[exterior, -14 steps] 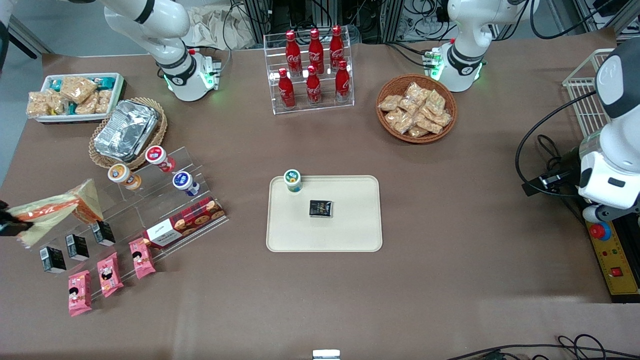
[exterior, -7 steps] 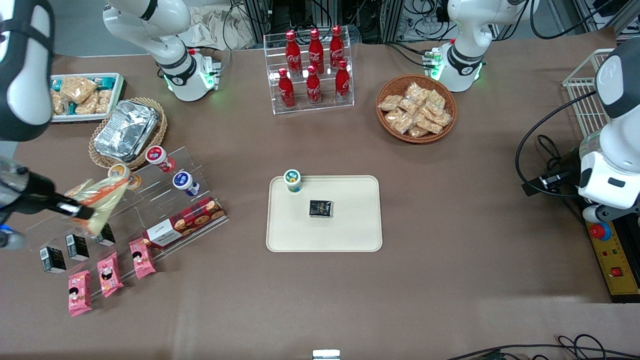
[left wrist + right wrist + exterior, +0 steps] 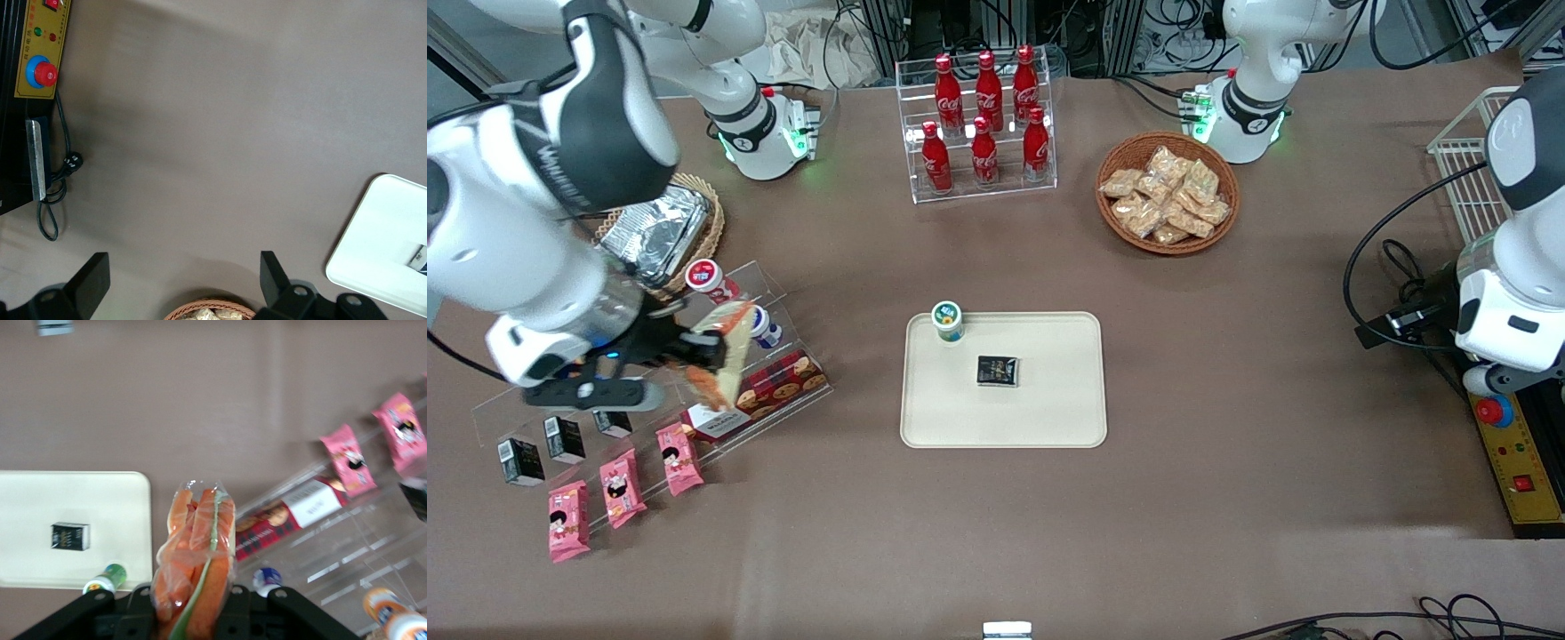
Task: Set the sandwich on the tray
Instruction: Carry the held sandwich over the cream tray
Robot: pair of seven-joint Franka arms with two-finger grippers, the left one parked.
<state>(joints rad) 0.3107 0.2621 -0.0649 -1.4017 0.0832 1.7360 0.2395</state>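
Observation:
My gripper (image 3: 694,354) is shut on the clear-wrapped sandwich (image 3: 723,354) and holds it in the air above the clear acrylic stand (image 3: 720,373), toward the working arm's end of the table. In the right wrist view the sandwich (image 3: 197,553) shows orange filling and a pale green layer between my fingers (image 3: 140,600). The cream tray (image 3: 1049,418) lies flat in the middle of the table, apart from the sandwich. It also shows in the right wrist view (image 3: 40,493) and in the left wrist view (image 3: 380,233).
On the tray stand a small green-lidded cup (image 3: 948,321) and a small black box (image 3: 997,371). The stand holds a red cookie box (image 3: 765,391), cups, black boxes and pink snack packs (image 3: 679,458). A foil container (image 3: 654,227), cola bottle rack (image 3: 983,124) and snack basket (image 3: 1167,193) lie farther back.
My gripper has carried the sandwich from the table's edge at the working arm's end toward the tray, over the acrylic stand. The arm now covers the white snack bin.

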